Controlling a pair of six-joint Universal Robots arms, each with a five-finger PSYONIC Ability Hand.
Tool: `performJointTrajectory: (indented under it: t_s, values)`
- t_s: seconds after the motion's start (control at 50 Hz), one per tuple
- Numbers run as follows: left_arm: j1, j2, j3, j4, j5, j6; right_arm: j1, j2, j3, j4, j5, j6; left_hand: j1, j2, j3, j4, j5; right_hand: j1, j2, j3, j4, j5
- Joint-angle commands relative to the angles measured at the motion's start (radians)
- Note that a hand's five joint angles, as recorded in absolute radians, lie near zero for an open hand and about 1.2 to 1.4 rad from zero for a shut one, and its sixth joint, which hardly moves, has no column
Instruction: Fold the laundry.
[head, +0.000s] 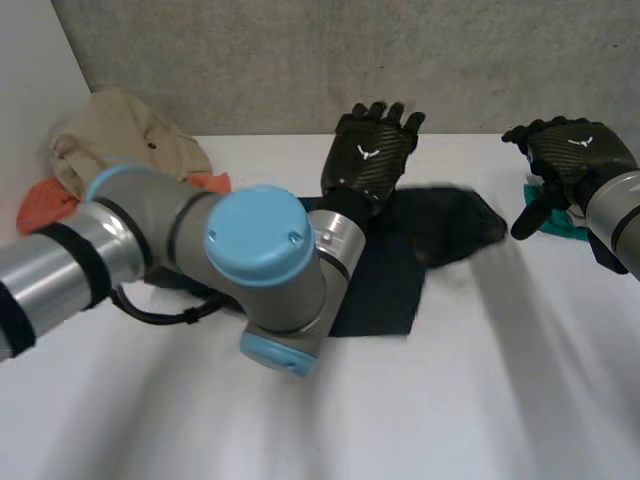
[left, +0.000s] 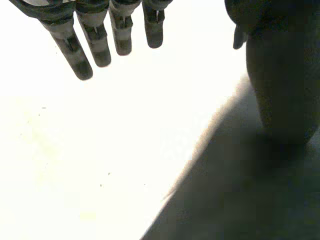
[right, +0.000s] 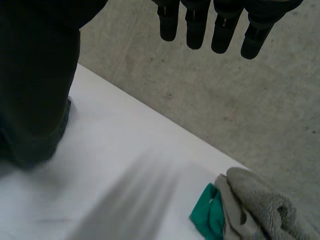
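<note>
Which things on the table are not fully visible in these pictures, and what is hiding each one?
- dark cloth, head view: its left part is behind the left arm; its right end is blurred.
- green cloth, head view: mostly under the right hand.
- orange cloth, head view: partly under the beige garment.
- grey towel, right wrist view: cut off by the picture edge.

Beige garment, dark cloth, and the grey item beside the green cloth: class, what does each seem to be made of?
Beige garment: probably woven cotton, matte and softly creased.
Dark cloth: thin matte fabric, partly raised; fibre unclear.
Grey item: likely terry or fleece, judging by its fuzzy, napped surface.
</note>
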Motion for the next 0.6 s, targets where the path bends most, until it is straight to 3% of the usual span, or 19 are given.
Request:
performJointTrajectory:
  t_s: [0.02, 0.1, 0.18, 0.24, 0.34, 0.44, 0.6]
  values:
    - [0.006, 0.051, -0.055, 0.062, 0.003, 0.004, 0.005, -0.002, 0.011, -0.006, -0.027, -0.030, -0.021, -0.066, -0.073, -0.063, -0.068, -0.062, -0.046, -0.041, -0.040, -0.051]
    - [0.044, 0.174, -0.149, 0.039, -0.005, 0.017, 0.012, -0.037, 0.014, 0.008, -0.065, -0.144, -0.004, -0.049, -0.055, -0.045, -0.051, -0.062, -0.046, -0.041, -0.040, -0.051]
    - [0.133, 0.351, -0.312, -0.044, 0.001, 0.065, 0.020, -0.088, 0.032, 0.035, -0.074, -0.276, -0.001, -0.046, -0.052, -0.042, -0.048, -0.062, -0.046, -0.041, -0.040, -0.051]
    - [0.168, 0.419, -0.383, -0.101, 0.001, 0.098, 0.028, -0.093, 0.026, 0.087, -0.073, -0.303, -0.004, -0.049, -0.055, -0.045, -0.051, -0.062, -0.046, -0.041, -0.040, -0.051]
    - [0.237, 0.496, -0.532, -0.217, 0.004, 0.156, 0.105, -0.052, -0.006, 0.220, -0.080, -0.205, -0.010, -0.054, -0.061, -0.051, -0.056, -0.062, -0.046, -0.041, -0.040, -0.051]
    - [0.340, 0.499, -0.633, -0.239, 0.024, 0.211, 0.202, 0.022, 0.015, 0.233, -0.082, -0.094, -0.015, -0.060, -0.067, -0.057, -0.062, -0.062, -0.046, -0.041, -0.040, -0.051]
    - [0.493, 0.358, -0.641, -0.230, 0.219, 0.294, 0.307, 0.105, 0.136, -0.030, -0.058, 0.041, -0.010, -0.054, -0.061, -0.051, -0.056, -0.062, -0.046, -0.041, -0.040, -0.051]
